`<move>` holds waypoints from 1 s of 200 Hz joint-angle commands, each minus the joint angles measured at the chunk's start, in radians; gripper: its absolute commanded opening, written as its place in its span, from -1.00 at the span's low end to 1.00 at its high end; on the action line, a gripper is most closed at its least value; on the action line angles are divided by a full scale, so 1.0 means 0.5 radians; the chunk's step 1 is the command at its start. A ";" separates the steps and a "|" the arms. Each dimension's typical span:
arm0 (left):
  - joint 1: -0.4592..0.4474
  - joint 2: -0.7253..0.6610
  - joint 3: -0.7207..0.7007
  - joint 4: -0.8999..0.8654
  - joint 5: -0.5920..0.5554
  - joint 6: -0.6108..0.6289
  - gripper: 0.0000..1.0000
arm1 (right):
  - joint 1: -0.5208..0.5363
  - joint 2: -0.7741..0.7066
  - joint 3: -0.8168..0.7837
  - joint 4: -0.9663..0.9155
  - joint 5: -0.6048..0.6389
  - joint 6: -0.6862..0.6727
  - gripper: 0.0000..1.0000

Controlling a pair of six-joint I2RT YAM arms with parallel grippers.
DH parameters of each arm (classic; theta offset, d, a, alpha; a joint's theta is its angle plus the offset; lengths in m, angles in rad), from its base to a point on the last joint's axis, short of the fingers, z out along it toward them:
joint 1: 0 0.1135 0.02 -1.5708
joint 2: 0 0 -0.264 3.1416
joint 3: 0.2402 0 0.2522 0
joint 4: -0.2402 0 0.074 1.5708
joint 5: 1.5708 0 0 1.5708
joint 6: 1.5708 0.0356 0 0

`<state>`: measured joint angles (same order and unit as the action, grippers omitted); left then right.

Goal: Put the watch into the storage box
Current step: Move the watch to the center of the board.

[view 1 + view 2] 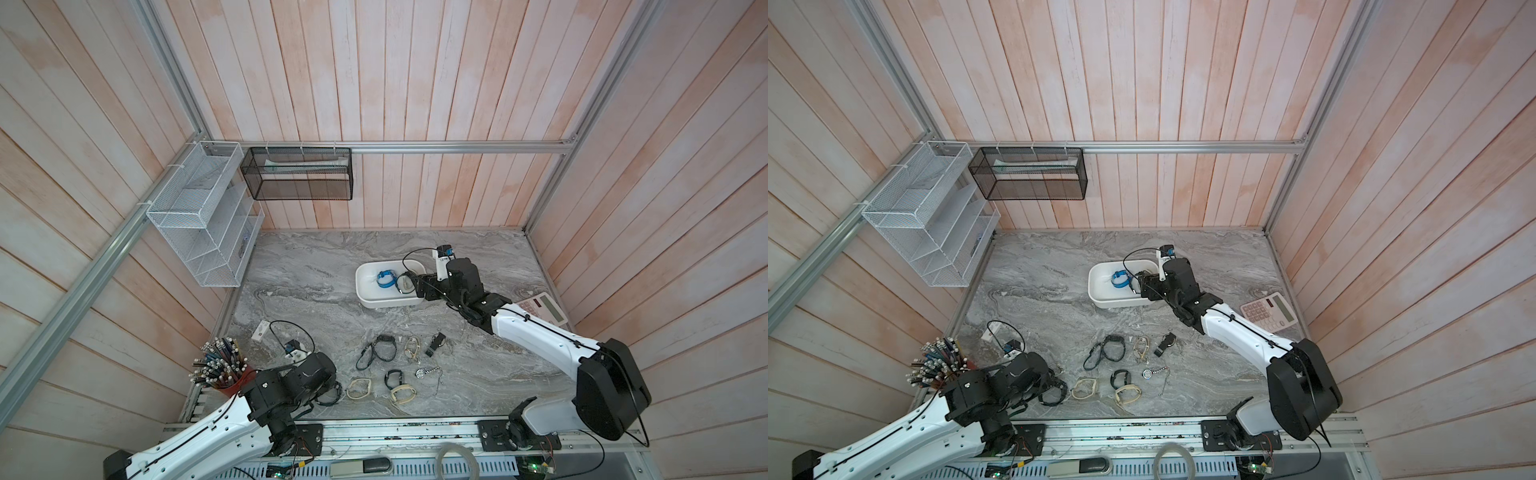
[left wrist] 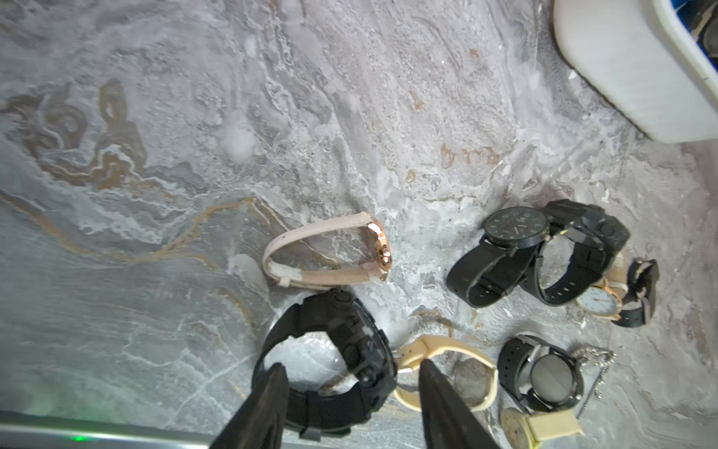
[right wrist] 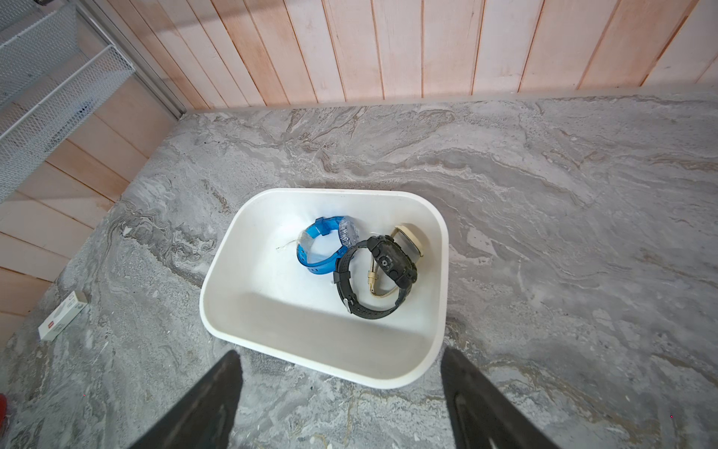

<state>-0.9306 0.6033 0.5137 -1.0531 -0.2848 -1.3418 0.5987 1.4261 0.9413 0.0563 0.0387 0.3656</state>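
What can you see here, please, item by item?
table: one, grey marble, underneath
storage box: one, white, mid-table
boxed watches: three; blue, black, beige; in storage box
loose watches: about nine, mostly black or beige, table front
calculator: one, pale, right edge
pen cup: one, red, front-left corner
carton: one, white, table's left
wire rack: one, white, left wall
mesh basket: one, black, back wall
left gripper: one, black, open astride a black watch
right gripper: one, black, open above storage box

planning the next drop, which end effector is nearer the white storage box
Right. The right end effector hovers open at the storage box rim; the left end effector is far off, straddling a black watch.
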 commanded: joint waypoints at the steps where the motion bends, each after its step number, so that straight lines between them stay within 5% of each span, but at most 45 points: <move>1: -0.016 -0.070 0.054 -0.206 -0.048 -0.106 0.01 | -0.010 0.032 0.043 0.008 -0.004 -0.020 0.65; 22: -0.017 -0.099 0.028 -0.169 -0.008 -0.082 -0.31 | -0.010 0.048 0.047 0.013 -0.013 -0.012 0.64; 200: -0.030 0.320 -0.131 0.123 0.168 -0.058 -0.38 | -0.010 0.035 0.033 0.004 0.012 -0.015 0.64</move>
<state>-0.9428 0.7509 0.4702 -1.0504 -0.2050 -1.3708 0.5983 1.4513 0.9413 0.0559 0.0387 0.3660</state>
